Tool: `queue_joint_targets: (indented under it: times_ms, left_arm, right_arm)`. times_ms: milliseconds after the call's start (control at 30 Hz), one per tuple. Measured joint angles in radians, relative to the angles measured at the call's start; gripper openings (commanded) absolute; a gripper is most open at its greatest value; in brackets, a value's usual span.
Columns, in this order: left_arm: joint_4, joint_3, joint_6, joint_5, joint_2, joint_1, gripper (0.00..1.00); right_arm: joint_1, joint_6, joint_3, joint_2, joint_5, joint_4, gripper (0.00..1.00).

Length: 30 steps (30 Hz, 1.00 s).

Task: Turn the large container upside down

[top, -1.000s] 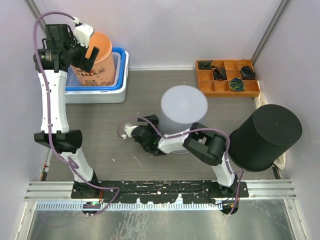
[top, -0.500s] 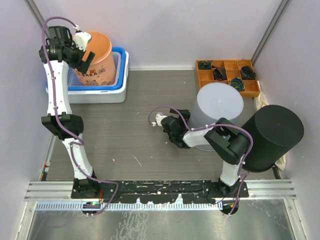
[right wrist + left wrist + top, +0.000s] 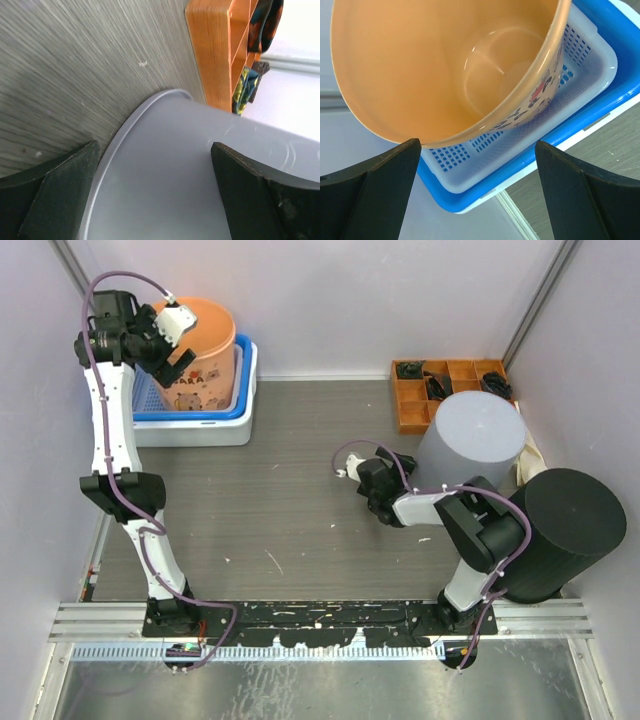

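- Drum: biggest of the three containers, so I read it as the target. It sits right of the tub and nearer the arm bases, close beside it.
- Drum axis looks about upright. Its top face is flat black, so I can't tell whether that's the mouth or the base.
- Right arm is the nearer one, with its elbow just beside the drum. But the right claw is left of the tub and pointing at it, so the drum is on the tub's other side.
- Right claw: fingers spread wide, tub wall filling the gap between them, nothing clamped that I can see.
- My read: the claw has to come off the tub and swing round to the drum's wall or rim before any flip.
- Tray: just behind the tub, partly hidden by it.
- Left claw: far left of the tub, wide open and empty, at the mouth of the bucket.
- Bucket stands mouth-up in the basket, well apart from the drum.
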State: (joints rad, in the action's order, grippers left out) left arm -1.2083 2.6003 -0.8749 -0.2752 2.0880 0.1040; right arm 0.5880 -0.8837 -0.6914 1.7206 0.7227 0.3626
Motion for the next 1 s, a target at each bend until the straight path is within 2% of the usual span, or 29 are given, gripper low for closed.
queue_joint_targets:
  times_ms: [233, 533, 600, 733, 933, 1000]
  left_arm:
    - [0.029, -0.045, -0.105, -0.043, -0.035, -0.034, 0.99]
    - [0.037, -0.175, -0.247, -0.021, -0.1, -0.098, 0.98]
    - [0.01, -0.156, -0.277, -0.001, -0.087, -0.104, 0.89]
    - [-0.032, -0.056, -0.317, 0.045, -0.019, -0.104, 0.57]
    - [-0.032, -0.066, -0.342, 0.11, 0.028, -0.104, 0.44]
    - [-0.035, -0.063, -0.344, 0.13, 0.047, -0.104, 0.31]
  right_arm:
    - [-0.031, 0.024, 0.043, -0.09, 0.0, -0.079, 1.0]
    - [-0.04, 0.034, 0.053, -0.14, 0.0, -0.142, 1.0]
    - [-0.046, 0.035, 0.058, -0.14, 0.0, -0.156, 1.0]
    - [-0.068, 0.037, 0.069, -0.142, -0.002, -0.172, 1.0]
    - [-0.145, 0.032, 0.073, -0.159, -0.039, -0.202, 1.0]
    - [-0.187, 0.03, 0.073, -0.177, -0.055, -0.218, 1.0]
